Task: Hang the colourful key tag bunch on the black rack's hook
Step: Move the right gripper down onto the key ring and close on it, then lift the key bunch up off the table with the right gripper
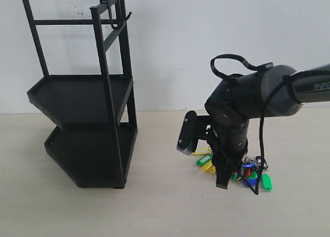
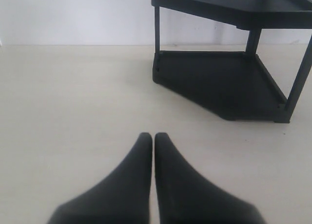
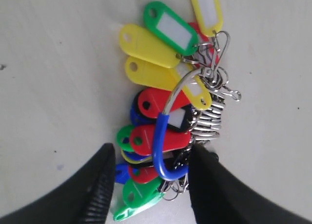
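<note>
Colourful key tag bunch (image 1: 251, 176) (image 3: 165, 121) is lying flat on the pale table (image 1: 154, 211), over on the right side of the scene and towards the near edge. It's a fan of yellow, green, red and blue tags clipped onto silver rings (image 3: 209, 119), with a blue loop (image 3: 158, 146) arching over the top of the pile.

The right gripper (image 1: 238, 184) (image 3: 152, 151) is angled down over it with its jaws apart, one finger on each side of the bunch, and the blue loop sits in the gap between them. Both fingers are still above the bunch, so it isn't pinching anything, as far as I can see. From the exterior view the arm covers the middle of the bunch, so you only get tags poking out on either side.

The black rack (image 1: 82, 103) (image 2: 219, 83) stands on the left, well apart from the tags, further back by the white wall. The hook (image 1: 124, 21) hangs off the top bar on its right side, tip turned up, with nothing on it.

The left gripper (image 2: 154, 136) only shows in its own wrist view: fingers pressed together, holding nothing, hovering over bare table with the rack's lower trays ahead of it.
</note>
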You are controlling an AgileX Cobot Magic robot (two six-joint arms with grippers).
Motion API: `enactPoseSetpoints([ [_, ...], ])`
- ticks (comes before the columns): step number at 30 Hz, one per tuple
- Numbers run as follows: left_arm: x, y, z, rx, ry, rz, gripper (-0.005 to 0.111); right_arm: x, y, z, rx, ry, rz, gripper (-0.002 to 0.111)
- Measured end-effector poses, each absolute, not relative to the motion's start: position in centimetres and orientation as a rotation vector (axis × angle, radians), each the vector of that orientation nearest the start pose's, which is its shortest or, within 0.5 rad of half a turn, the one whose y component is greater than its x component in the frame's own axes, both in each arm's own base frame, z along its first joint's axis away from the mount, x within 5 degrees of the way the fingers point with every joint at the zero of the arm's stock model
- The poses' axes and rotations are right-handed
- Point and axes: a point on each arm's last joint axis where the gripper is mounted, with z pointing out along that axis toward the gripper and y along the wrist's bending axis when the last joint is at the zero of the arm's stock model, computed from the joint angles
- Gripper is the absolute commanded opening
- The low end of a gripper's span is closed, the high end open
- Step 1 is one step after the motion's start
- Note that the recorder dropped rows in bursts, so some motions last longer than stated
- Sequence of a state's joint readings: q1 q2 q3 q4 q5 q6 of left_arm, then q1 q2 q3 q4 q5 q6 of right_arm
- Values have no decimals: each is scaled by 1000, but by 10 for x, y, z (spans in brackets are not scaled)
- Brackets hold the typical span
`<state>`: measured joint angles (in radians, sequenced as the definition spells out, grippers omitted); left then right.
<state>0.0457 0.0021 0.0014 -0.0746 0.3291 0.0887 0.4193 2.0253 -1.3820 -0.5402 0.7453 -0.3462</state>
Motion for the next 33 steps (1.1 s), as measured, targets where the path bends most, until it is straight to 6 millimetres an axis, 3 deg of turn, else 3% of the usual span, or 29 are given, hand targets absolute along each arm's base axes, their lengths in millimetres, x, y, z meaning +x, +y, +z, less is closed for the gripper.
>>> enactPoseSetpoints([
  [11,54,0,183,-8,1815,23,4,399,140,152,-1470,2333,-621,46],
  [18,54,0,183,-8,1815,23,4,408,113,144,-1355,2422,-627,46],
  [33,54,0,183,-8,1815,23,4,413,118,146,-1337,2354,-581,45],
])
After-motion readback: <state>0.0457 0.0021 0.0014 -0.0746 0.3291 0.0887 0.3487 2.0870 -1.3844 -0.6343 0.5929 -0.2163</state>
